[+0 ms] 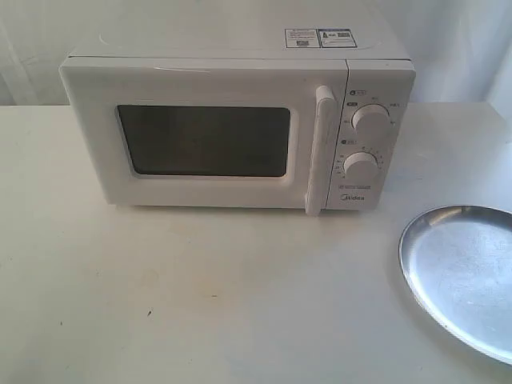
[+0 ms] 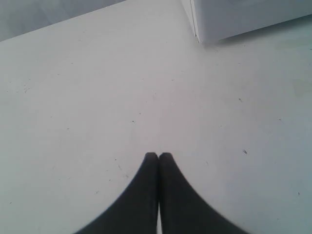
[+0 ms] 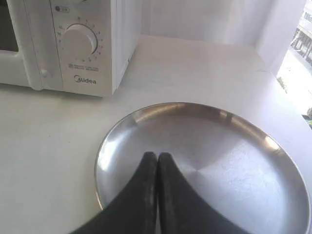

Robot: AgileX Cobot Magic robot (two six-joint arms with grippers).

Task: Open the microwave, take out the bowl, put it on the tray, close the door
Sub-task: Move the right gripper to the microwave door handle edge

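The white microwave [image 1: 240,120] stands at the back of the table with its door [image 1: 204,140] shut and the tall white handle [image 1: 321,148] beside the two dials. Its dark window shows nothing of the bowl, which is hidden. The round silver tray [image 1: 468,276] lies at the right front, bare. My left gripper [image 2: 158,155] is shut on nothing above bare table, a corner of the microwave [image 2: 234,19] ahead of it. My right gripper [image 3: 158,155] hangs shut and empty over the tray [image 3: 234,161], the microwave's dial panel [image 3: 80,44] beyond. Neither gripper shows in the exterior view.
The white table [image 1: 200,296] stretches wide in front of the microwave. A pale curtain or wall [image 1: 448,40] stands behind. The tray reaches past the right edge of the exterior view. A bright window edge [image 3: 300,58] shows in the right wrist view.
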